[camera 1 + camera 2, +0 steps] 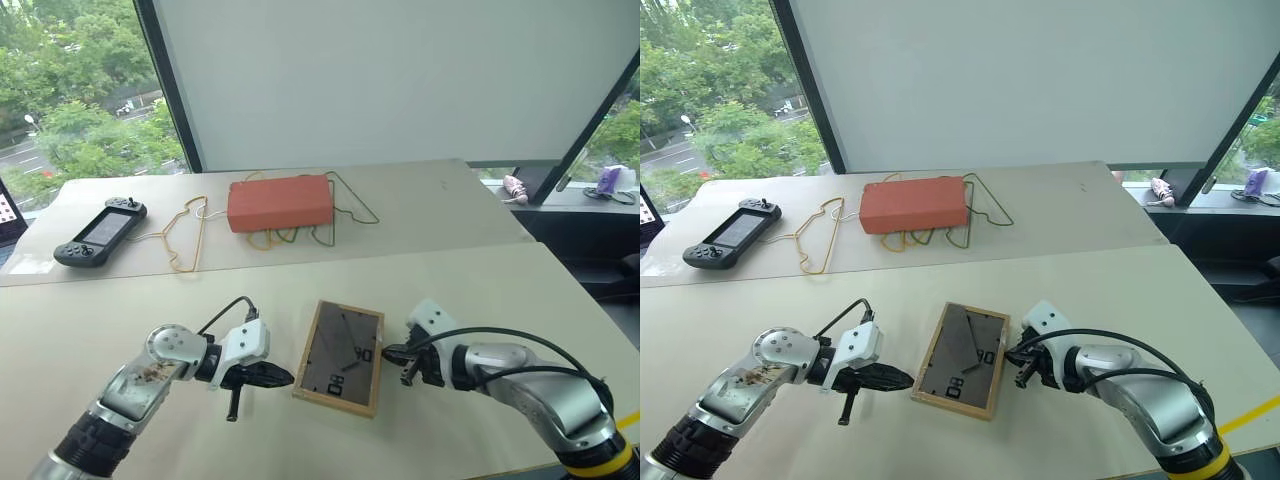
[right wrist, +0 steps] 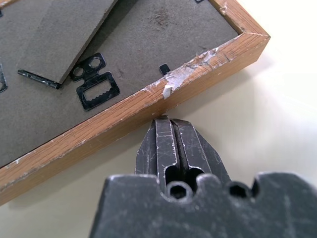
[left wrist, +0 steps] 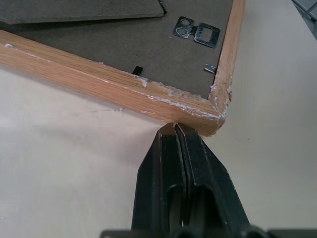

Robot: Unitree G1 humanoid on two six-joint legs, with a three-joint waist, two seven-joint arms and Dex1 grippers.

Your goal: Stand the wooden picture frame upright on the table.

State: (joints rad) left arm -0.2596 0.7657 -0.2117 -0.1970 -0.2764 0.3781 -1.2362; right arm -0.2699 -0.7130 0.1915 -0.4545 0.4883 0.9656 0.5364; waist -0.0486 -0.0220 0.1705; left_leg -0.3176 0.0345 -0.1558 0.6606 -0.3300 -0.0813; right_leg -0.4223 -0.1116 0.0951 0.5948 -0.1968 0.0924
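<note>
The left gripper (image 1: 285,378), its two black fingers pressed together, holds nothing and has its tips at the near left corner of the small rectangular light-wood picture frame (image 1: 340,357). The frame lies flat, dark grey backing board up, on the wide pale beige table (image 1: 120,310), between the two grippers. The left forearm reaches in low, bent toward the right. The right gripper (image 1: 388,354), fingers also pressed together and empty, meets the frame's right edge, its arm angled leftward.

Both my arms reach inward, low and angled down. My left claw (image 1: 272,377) is pressed shut; my right claw (image 1: 393,354) looks shut too.
</note>
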